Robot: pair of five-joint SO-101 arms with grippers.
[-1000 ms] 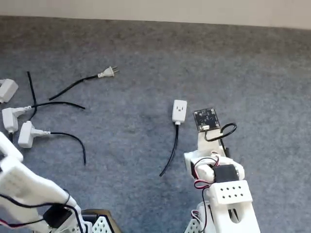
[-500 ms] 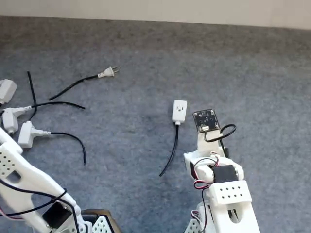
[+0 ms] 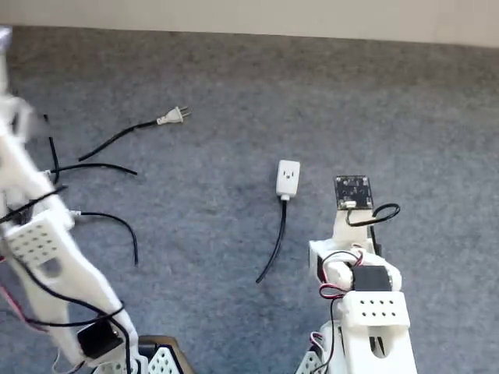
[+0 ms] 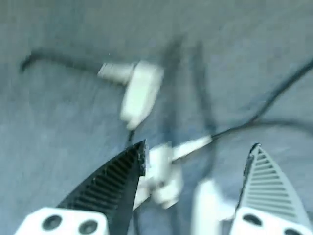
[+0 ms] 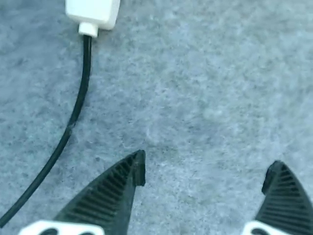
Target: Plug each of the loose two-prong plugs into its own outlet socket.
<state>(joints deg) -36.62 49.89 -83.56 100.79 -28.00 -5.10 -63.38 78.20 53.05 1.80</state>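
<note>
**Both grippers gape, nothing held**

Seen from above, the left arm [image 3: 47,249] runs up the left edge of the grey carpet [image 3: 405,117]. Black leads [image 3: 97,165] curl out from under it toward the middle. The left gripper [image 4: 198,147] hangs over a tangle there, its jaws wide apart and nothing between them. Under it lie three white cord ends [image 4: 139,93], too blurred to tell plug from socket. One lies beyond the fingertips, one just beside the black finger [image 4: 115,183], and one near the pale finger [image 4: 264,186].

The plug [image 3: 173,118] lies loose on the carpet in the upper left, prongs pointing away from the left arm. Its cord [image 3: 117,137] trails back toward that arm. No gripper touches it.

The socket [image 3: 288,178] lies near the middle of the carpet, well apart from the plug, face up with nothing plugged in. Its black cord [image 3: 279,238] trails toward the near edge. The right arm [image 3: 362,304] stands just beside it, on the side away from the plug.

The right gripper [image 5: 208,159] is also wide open and empty — both fingers black, over bare carpet. In the right wrist view the socket lies ahead of the fingertips and off to one side, clear of both.
</note>
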